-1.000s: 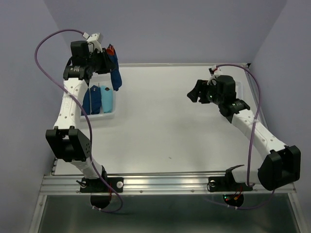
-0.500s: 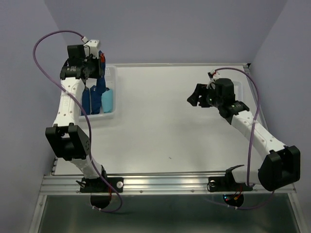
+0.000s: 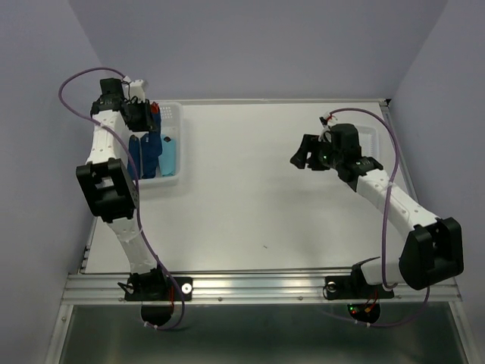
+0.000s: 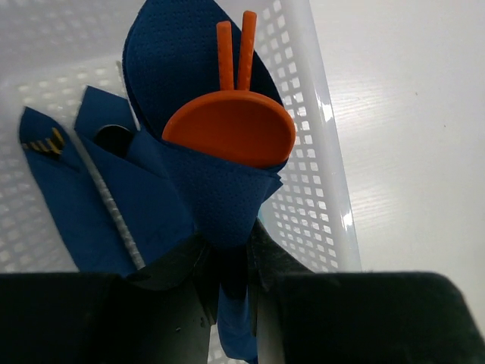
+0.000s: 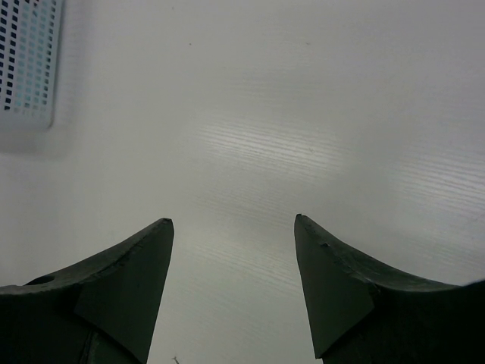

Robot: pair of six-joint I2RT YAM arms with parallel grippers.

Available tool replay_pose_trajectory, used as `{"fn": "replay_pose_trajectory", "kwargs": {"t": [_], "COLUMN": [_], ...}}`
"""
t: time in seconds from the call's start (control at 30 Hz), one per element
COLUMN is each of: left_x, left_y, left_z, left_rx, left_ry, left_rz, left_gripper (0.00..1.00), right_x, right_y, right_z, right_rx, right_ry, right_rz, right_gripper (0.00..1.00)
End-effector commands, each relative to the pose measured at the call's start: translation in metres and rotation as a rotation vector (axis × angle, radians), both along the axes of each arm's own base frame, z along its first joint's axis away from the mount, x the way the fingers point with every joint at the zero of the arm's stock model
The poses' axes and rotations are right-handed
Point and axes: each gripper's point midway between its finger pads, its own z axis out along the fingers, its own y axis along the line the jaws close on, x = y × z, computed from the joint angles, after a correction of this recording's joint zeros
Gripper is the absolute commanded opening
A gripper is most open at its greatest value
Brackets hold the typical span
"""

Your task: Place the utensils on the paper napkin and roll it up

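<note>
Right pincer (image 5: 231, 220) spread above white table (image 5: 318, 114) between lilac walls (image 3: 265, 45).

White links (image 3: 395, 203), black joints (image 3: 107, 191) and purple cables (image 3: 76, 78) form both arms (image 3: 101, 148); hands (image 5: 232, 220) seem matte black.

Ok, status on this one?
Left claw shut on rolled navy napkin, orange utensils inside, over white basket. Right claw open, empty. Other navy rolls lie in basket.

dimpled matt paper napkin (image 4: 227, 199), smooth orange plastic utensils (image 4: 231, 133), perforated white plastic basket (image 4: 318, 152)
</note>
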Motion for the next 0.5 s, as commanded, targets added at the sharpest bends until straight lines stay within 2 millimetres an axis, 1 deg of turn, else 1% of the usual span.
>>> {"fn": "replay_pose_trajectory", "kwargs": {"t": [0.0,0.07,0.13,0.17,0.23,0.27,0.4,0.47], "left_x": [0.002,-0.001,-0.001,-0.003,-0.003,-0.003,0.0,0.001], "left_y": [-0.024,-0.028,-0.033,-0.034,-0.034,-0.034,-0.036,-0.038], "left_z": [0.001,-0.016,-0.025,-0.034,-0.043,-0.052,-0.067,-0.072], "left_rx": [-0.104,-0.134,-0.167,-0.179,-0.186,-0.19,-0.214,-0.228], "left_ry": [-0.028,0.012,0.026,0.048,0.061,0.081,0.102,0.12], "left_rz": [-0.062,-0.059,-0.071,-0.068,-0.065,-0.062,-0.067,-0.076], "left_gripper": [0.0,0.0,0.0,0.0,0.0,0.0,0.0,0.0], "right_x": [0.002,0.002,0.002,0.001,0.001,0.001,0.0,0.0], "right_y": [-0.002,-0.002,-0.002,-0.002,-0.002,-0.002,-0.003,-0.003], "right_z": [-0.002,-0.005,-0.007,-0.007,-0.008,-0.008,-0.011,-0.018], "right_rx": [-0.001,-0.002,-0.003,-0.004,-0.004,-0.004,-0.011,-0.022], "right_ry": [0.002,0.008,0.013,0.015,0.015,0.015,0.027,0.052], "right_rz": [0.0,0.002,0.002,0.002,0.002,0.002,0.0,0.0], "right_gripper": [0.71,0.71,0.71,0.71,0.71,0.71,0.71,0.71]}}
